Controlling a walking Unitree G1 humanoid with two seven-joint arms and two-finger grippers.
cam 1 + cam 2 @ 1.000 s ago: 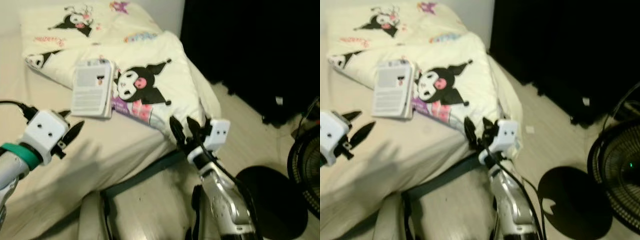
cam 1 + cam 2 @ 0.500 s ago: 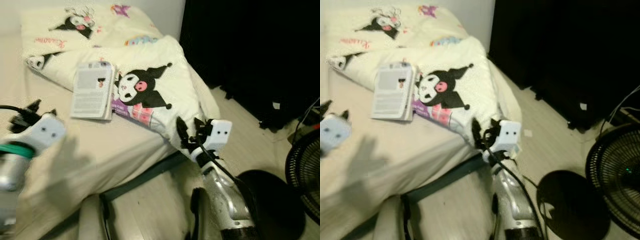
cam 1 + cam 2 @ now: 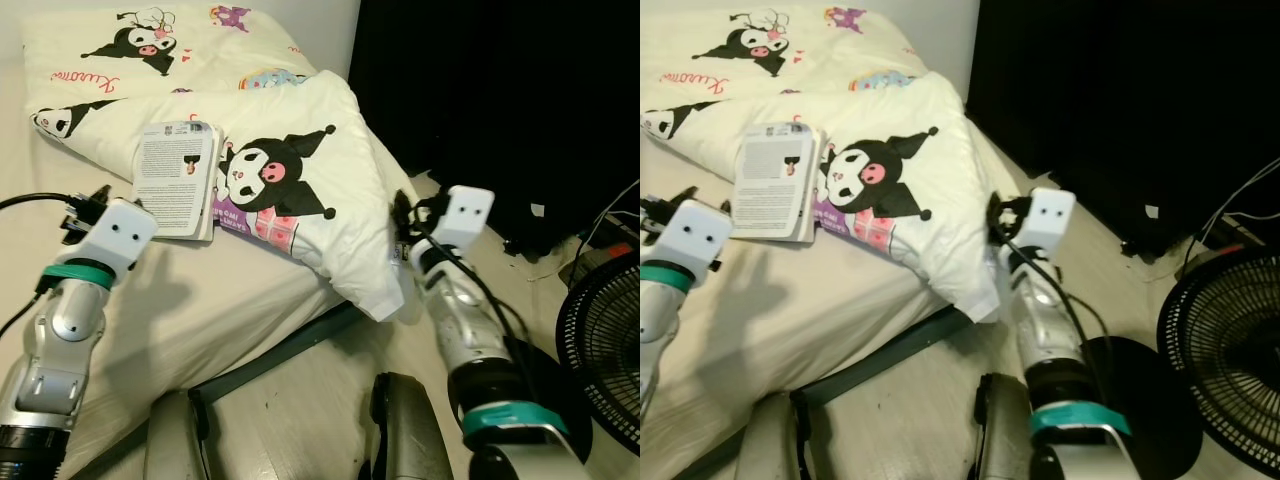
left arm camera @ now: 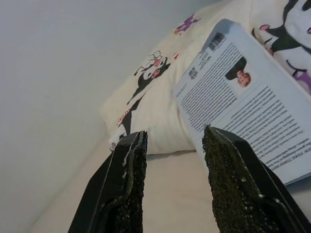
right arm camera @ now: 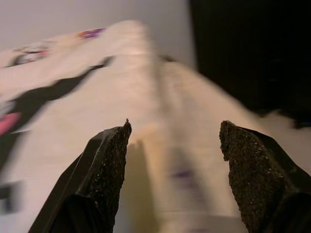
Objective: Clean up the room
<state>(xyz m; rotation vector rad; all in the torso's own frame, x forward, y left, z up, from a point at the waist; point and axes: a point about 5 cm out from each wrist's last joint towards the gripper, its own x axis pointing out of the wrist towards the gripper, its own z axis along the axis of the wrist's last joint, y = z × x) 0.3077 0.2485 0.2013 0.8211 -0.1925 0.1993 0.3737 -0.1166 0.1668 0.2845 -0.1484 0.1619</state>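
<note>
- Head views are fairly sharp and evenly lit from above; the cream bed [image 3: 250, 300] and the printed quilt [image 3: 300, 170] read bright.
- The left arm casts a soft shadow on the mattress beside it.
- The right background is near-black, details lost; the fan [image 3: 1230, 350] is dim.
- Left wrist view is crisp: the book [image 4: 248, 111] print shows clearly, the wall pale grey.
- Right wrist view is smeared, the quilt pattern streaked and unfocused.

Bare sheet [image 3: 190, 290] lies open before the book [image 3: 177, 180]; fan [image 3: 605, 345] crowds the right.
</note>
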